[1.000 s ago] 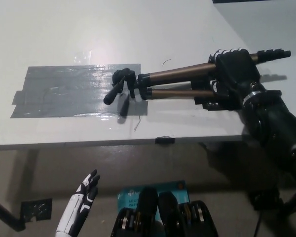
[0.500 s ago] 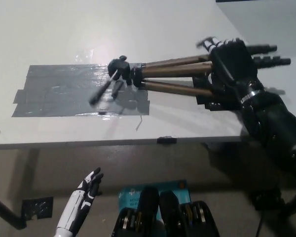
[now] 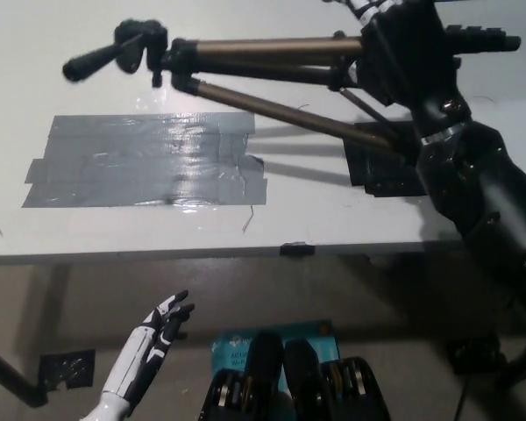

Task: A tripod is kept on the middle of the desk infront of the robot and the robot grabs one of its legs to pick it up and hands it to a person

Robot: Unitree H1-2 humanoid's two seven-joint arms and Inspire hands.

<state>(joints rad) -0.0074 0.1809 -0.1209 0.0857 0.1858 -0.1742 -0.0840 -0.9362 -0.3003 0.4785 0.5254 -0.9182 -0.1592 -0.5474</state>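
1 tripod with bronze metal legs and a black head (image 3: 263, 46), 1 white surface (image 3: 114, 230), 1 patch of grey tape strips (image 3: 149, 162), and 2 robot hands are in view.

The black right hand (image 3: 408, 53) is at the upper right, its fingers wrapped tight round the tripod's legs near their far ends. The white left hand (image 3: 167, 320) rests low at the lower left, below the surface's front edge, holding nothing, fingers slightly apart.

Compared with 0.5 s ago, the tripod has been raised. Its head then sat low over the tape's upper right corner; it now sits higher and further left in the frame, above the tape's top edge. The right hand has risen with it. The tape and the left hand stay where they were.

The tripod lies nearly level in the air, head to the left. A black handle (image 3: 92, 63) sticks out leftward from the head. 2 bronze legs show clearly, spreading in a narrow V towards the right hand. Their shadows fall on the surface beneath, across the tape's right end.
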